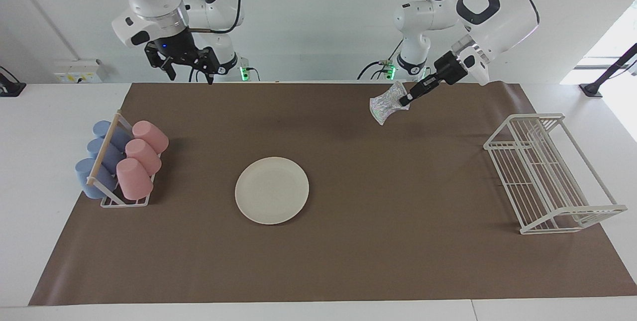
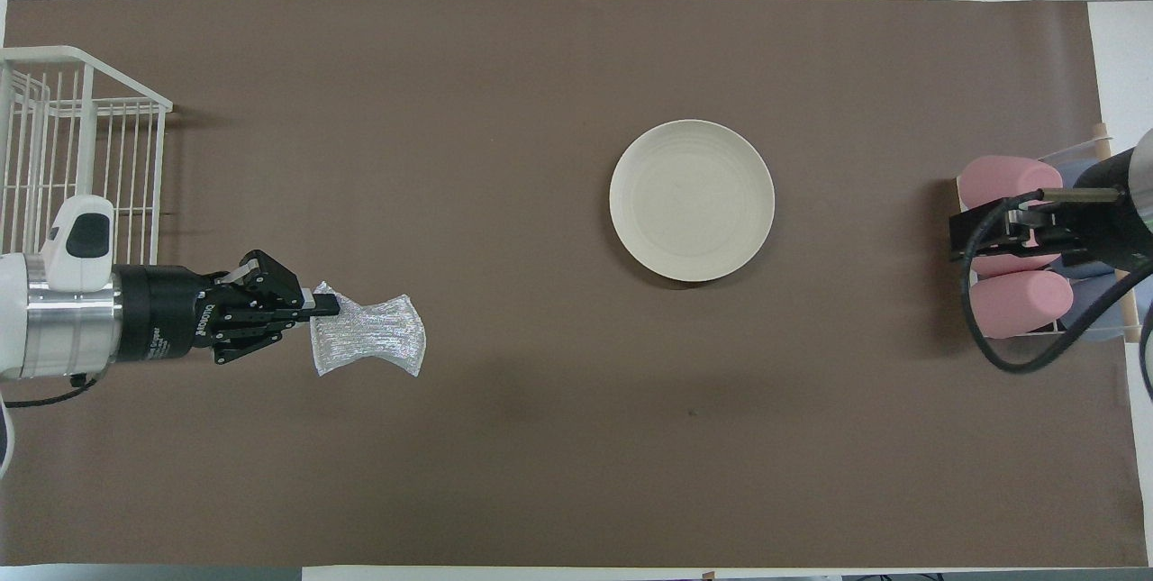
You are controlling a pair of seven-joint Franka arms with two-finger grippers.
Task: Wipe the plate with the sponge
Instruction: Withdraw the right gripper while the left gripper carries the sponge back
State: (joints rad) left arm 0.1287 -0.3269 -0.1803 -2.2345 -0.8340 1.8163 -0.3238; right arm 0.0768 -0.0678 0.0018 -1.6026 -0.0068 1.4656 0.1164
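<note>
At the centre of the frame we see the round cream-white flat plate lying bare on the brown table mat. Toward the upper right of the facing view, the left gripper pinches one edge of the silvery-grey crinkled mesh sponge, raised above the mat, well apart from the plate. At upper left the right gripper moves through the air, fingers spread and empty, over the rack of pink and blue cups. A white wire rack stands at the left arm's end.
</note>
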